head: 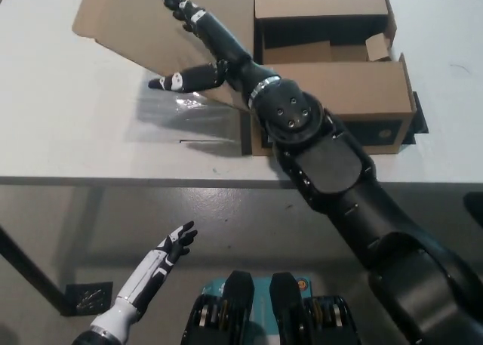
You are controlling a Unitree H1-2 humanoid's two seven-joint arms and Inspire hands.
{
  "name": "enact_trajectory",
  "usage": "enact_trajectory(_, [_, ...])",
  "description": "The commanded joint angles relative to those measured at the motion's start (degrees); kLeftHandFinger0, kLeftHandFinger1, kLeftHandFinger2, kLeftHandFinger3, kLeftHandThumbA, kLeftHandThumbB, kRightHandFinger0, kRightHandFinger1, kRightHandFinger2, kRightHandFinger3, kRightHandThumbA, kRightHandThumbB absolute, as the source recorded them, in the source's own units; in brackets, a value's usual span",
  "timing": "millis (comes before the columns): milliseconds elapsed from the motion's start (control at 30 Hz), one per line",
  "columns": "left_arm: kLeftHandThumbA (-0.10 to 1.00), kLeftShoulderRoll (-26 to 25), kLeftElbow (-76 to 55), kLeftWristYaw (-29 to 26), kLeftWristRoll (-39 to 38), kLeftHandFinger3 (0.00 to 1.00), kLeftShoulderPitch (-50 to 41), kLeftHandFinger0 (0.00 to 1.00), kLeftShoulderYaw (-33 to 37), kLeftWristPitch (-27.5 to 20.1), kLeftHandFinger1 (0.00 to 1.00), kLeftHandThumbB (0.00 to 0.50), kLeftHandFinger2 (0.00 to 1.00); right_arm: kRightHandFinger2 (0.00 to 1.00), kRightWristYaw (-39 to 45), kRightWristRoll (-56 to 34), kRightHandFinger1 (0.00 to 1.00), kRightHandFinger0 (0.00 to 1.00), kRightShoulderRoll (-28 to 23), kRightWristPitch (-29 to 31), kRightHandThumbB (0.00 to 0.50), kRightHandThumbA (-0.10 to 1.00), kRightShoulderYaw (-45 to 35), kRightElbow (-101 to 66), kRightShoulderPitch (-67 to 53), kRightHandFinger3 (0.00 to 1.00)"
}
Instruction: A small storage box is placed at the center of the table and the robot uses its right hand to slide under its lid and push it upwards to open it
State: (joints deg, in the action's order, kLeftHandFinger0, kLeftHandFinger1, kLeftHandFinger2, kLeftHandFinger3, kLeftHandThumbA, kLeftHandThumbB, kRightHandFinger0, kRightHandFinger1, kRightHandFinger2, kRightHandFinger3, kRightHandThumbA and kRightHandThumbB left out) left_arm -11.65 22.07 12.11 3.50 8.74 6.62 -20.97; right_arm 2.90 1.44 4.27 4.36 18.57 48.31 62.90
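A brown cardboard storage box (332, 88) sits on the white worktop (60, 111) ahead of me, its interior exposed. Its lid (162, 28) is swung up and over to my left, tilted above the worktop. My black right robot hand (204, 47) lies flat against the lid's underside, fingers spread wide, holding nothing. My white left robot hand (170, 248) rests low at my left, below the worktop's edge, fingers apart and empty.

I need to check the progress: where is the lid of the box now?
In the head view, the lid stands swung open at the upper left, left of the box on the table, with the open right hand spread against it.
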Motion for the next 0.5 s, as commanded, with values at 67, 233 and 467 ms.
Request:
enact_trajectory(67, [1.00,-0.3,-0.5,0.6,0.0,1.00,-0.1,1.00,0.4,-1.6,1.00,0.500,1.00,1.00,0.4,0.6,1.00,1.00,-1.5,-4.3,0.417,1.00,-4.3,-11.4,3.3,1.00])
enact_trajectory(233, [1.00,-0.1,-0.3,0.6,0.0,1.00,0.3,1.00,0.4,-1.2,1.00,0.500,1.00,1.00,2.4,-7.0,1.00,1.00,-3.8,-6.6,0.445,1.00,-12.6,-25.3,7.1,1.00])
enact_trajectory(467, [1.00,-0.7,0.0,0.8,-0.8,1.00,-0.1,1.00,-0.3,-1.4,1.00,0.500,1.00,1.00,2.9,-14.4,1.00,1.00,-12.2,-17.8,0.390,1.00,-21.1,-56.5,6.2,1.00])
